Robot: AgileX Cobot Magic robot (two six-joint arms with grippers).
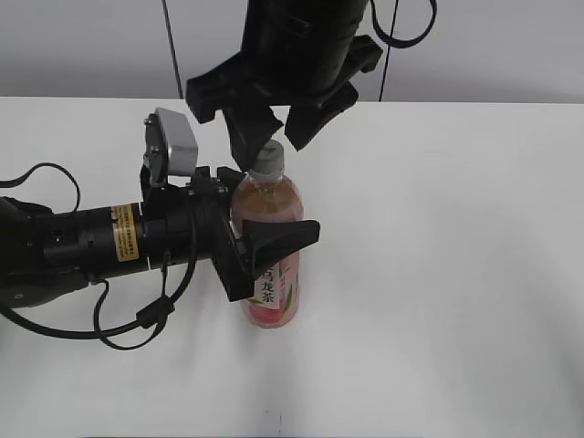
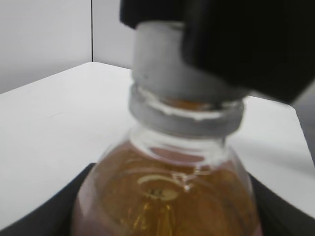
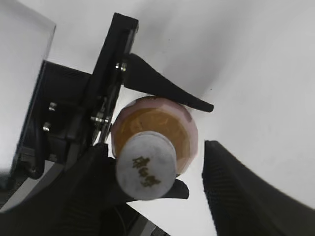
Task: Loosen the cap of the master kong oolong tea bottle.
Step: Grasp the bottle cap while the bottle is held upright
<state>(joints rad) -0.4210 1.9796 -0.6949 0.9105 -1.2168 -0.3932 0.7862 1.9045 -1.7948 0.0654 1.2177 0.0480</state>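
— What do you see from the exterior camera?

— My left claw (image 1: 260,239) comes in from the bench's left edge and is clamped round the master kong oolong tea bottle (image 1: 269,246), which stands upright near the middle of the white bench (image 1: 456,274). My right claw (image 1: 274,128) hangs from the far edge over the cap (image 1: 268,159), its fingers spread to either side.

— And the left wrist?

— Close and blurred: the bottle's shoulder (image 2: 167,196) fills the bottom, the cap (image 2: 162,64) above it, and a dark finger (image 2: 246,44) of my right claw covers the cap's right side.

— The right wrist?

— I look straight down on the cap (image 3: 146,167). One finger (image 3: 78,196) seems to touch its left side; the other (image 3: 246,191) stands apart, so this claw is open, not gripping.

— Which step is this?

— I judge the bottle is braced and the cap not yet seized. Next I should centre, close on the ribbed sides, then twist while the left holds firm.

— Anything in the way?

— Only my left claw's fingers just below; the right must stay above them.
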